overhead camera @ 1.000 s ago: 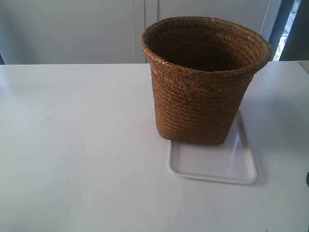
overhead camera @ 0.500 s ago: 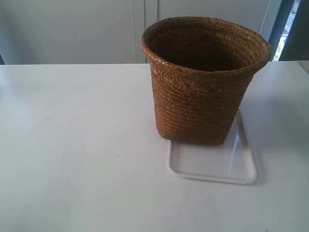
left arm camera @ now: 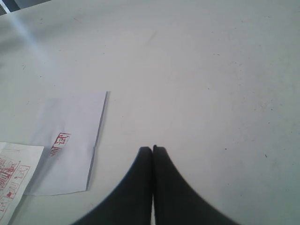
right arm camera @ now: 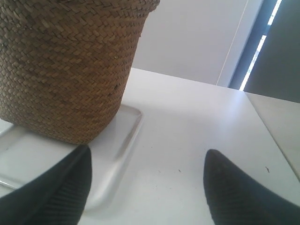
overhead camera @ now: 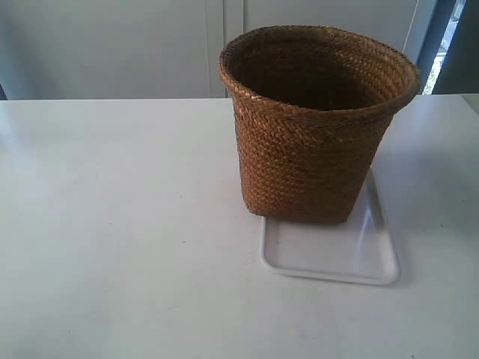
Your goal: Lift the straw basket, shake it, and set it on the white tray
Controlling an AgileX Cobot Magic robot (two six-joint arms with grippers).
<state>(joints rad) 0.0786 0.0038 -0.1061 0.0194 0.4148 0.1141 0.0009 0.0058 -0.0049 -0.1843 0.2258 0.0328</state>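
Observation:
The brown woven straw basket (overhead camera: 314, 127) stands upright on the far part of the white tray (overhead camera: 329, 254), its base covering the tray's back end. No arm shows in the exterior view. In the right wrist view the straw basket (right arm camera: 70, 70) rests on the white tray (right arm camera: 117, 154), and my right gripper (right arm camera: 147, 159) is open, apart from the basket, with one finger (right arm camera: 65, 187) over the tray's rim and nothing between the fingers. My left gripper (left arm camera: 152, 150) is shut and empty, over bare table, away from basket and tray.
Two white paper sheets lie on the table in the left wrist view, one blank sheet with a red mark (left arm camera: 70, 140) and one with red print (left arm camera: 11, 176). A wall and a dark doorway (overhead camera: 449, 45) stand behind the white table (overhead camera: 112, 224).

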